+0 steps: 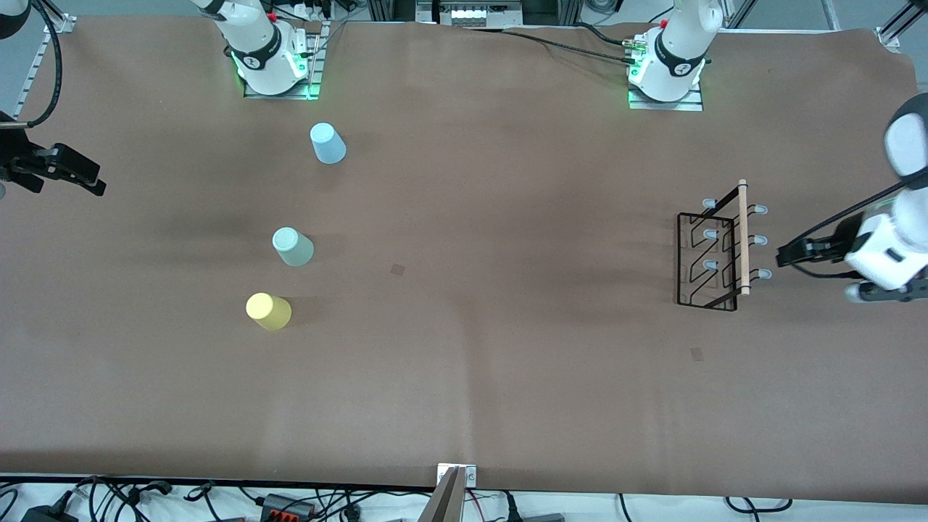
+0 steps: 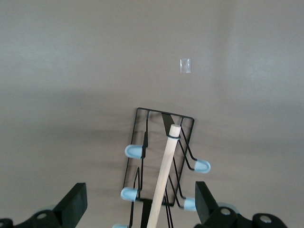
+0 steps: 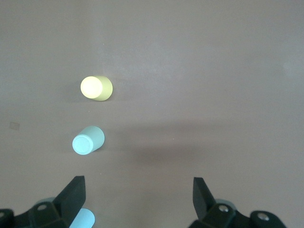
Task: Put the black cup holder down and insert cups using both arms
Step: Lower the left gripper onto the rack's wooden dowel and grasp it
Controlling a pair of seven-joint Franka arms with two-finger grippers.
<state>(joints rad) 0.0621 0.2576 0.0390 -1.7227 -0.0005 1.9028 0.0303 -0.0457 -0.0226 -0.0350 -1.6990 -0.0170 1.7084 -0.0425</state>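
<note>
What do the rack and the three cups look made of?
Black cup holder: thin black wire, probably coated metal, matte; the rod on top looks like pale bare wood, and the peg tips look like pale blue rubber or plastic caps.
Light blue cup, mint cup, yellow cup: opaque, smooth, evenly coloured, likely plastic, standing upside down.

The black cup holder [image 1: 707,257] is thin black wire with a matt finish, topped by a pale, smooth wooden rod [image 1: 743,235]. The cups [image 1: 293,246] are smooth, matt pastel plastic. The table [image 1: 507,362] covering is matt brown.
</note>
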